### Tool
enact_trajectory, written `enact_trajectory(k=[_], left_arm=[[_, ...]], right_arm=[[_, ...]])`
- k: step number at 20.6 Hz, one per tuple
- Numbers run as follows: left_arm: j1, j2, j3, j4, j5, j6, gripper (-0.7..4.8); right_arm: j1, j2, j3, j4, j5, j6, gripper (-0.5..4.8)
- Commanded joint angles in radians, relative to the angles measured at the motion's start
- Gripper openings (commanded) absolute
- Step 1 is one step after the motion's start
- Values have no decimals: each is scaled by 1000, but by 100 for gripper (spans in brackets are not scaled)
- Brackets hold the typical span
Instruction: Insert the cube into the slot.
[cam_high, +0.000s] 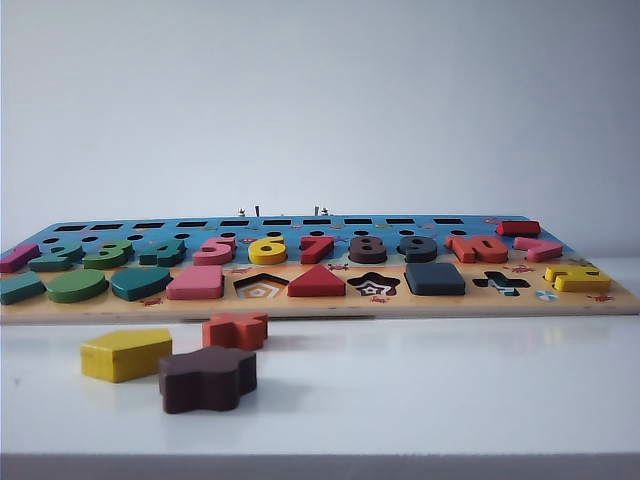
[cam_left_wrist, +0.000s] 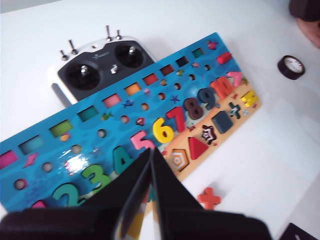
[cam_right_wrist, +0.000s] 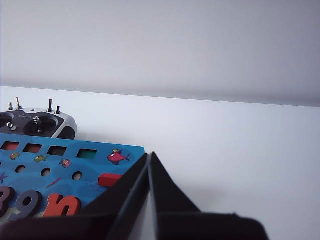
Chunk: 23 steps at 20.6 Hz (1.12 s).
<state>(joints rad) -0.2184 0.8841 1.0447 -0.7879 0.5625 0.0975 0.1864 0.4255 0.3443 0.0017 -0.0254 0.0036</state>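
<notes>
The cube (cam_high: 435, 278), a dark navy square block, lies flat in the front row of the wooden puzzle board (cam_high: 320, 305), between the star-patterned recess (cam_high: 374, 286) and the cross recess (cam_high: 501, 283). It fills the slot, so the slot's floor is hidden. The left wrist view shows the cube (cam_left_wrist: 222, 121) far from my left gripper (cam_left_wrist: 151, 150), which is shut and empty above the board's middle near the pink five. My right gripper (cam_right_wrist: 150, 155) is shut and empty, off the board's far corner near a red bar (cam_right_wrist: 110, 179). Neither gripper appears in the exterior view.
Loose on the white table before the board lie a yellow pentagon block (cam_high: 125, 354), a dark brown flower block (cam_high: 208, 378) and an orange cross block (cam_high: 236, 329). A radio controller (cam_left_wrist: 97, 67) sits behind the board. A black round object (cam_left_wrist: 291, 67) lies beyond its end.
</notes>
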Motion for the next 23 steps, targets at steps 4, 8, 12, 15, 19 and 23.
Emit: enact_trajectory(k=[4, 8, 12, 15, 19, 23], left_arm=[[35, -106, -116, 85, -19, 69, 17], [34, -180, -192, 89, -21, 114, 17], [34, -225, -233, 99, -21, 121, 17], [35, -260, -264, 130, -21, 121, 17], [35, -298, -291, 166, -21, 121, 17], [44, -373, -351, 257, -53, 120, 17]], right_arm=[[-14, -53, -67, 64, 56, 3, -6], [-46, -83, -83, 66, 56, 4, -5], [-61, -104, -100, 66, 58, 7, -5], [-66, -122, -124, 72, 81, 43, -5], [-67, -146, -155, 72, 82, 62, -5], [-68, -172, -184, 76, 82, 101, -4]])
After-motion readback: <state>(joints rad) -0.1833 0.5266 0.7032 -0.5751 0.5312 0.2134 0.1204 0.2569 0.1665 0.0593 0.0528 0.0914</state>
